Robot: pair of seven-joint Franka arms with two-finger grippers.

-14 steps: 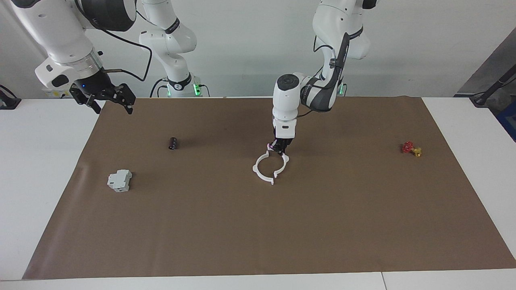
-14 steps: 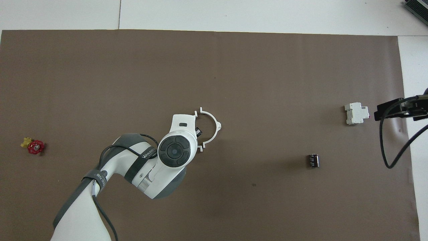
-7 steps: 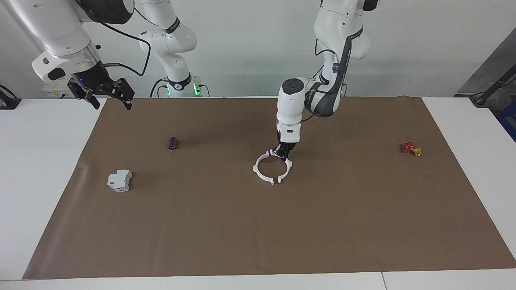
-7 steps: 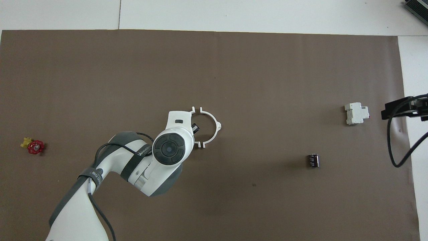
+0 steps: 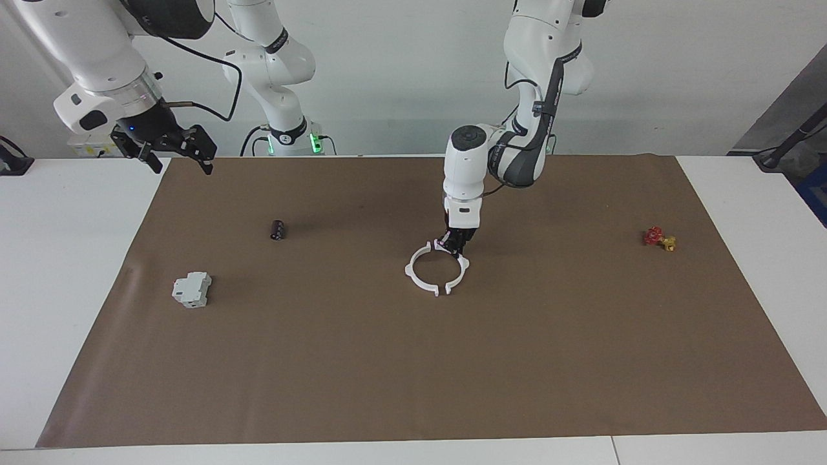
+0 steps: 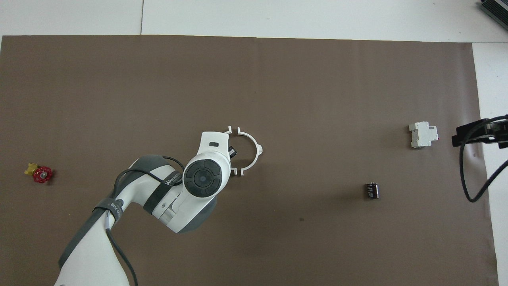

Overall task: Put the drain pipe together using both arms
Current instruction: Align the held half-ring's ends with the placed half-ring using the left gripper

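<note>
half-ring [image 5: 454, 268] shifted, ring [image 5: 437, 270] closed, brown mat [image 5: 413, 361]

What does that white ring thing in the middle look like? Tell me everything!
The drain pipe is two thin white plastic half-rings lying flat on the brown mat, mid-table. Together they make a ring with small gaps where the ends meet, and little tabs stick out there. The left gripper is down at the ring's edge nearest the robots, on one half.

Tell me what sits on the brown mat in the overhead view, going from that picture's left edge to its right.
Red-and-yellow valve → left gripper at the white drain pipe ring → small dark cylinder → grey-white block → right gripper, in the air at the mat's edge.
</note>
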